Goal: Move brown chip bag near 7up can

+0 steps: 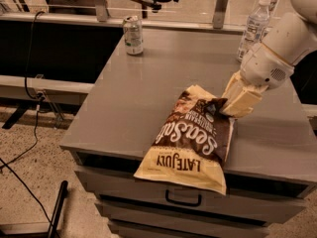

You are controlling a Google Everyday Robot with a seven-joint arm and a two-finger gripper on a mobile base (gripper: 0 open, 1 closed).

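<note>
The brown chip bag (190, 138) lies flat on the grey table (143, 88) near the front edge, and its cream lower end hangs a little over the edge. My gripper (227, 108) comes in from the right and is shut on the bag's upper right edge. The 7up can (132, 34) stands upright at the table's far left corner, well away from the bag and the gripper.
A clear water bottle (252, 26) stands at the table's far right, just behind my arm (277, 53). Drawers with a handle (183, 200) are below the table top. Cables (29, 148) run over the floor at the left. A rail runs behind the table.
</note>
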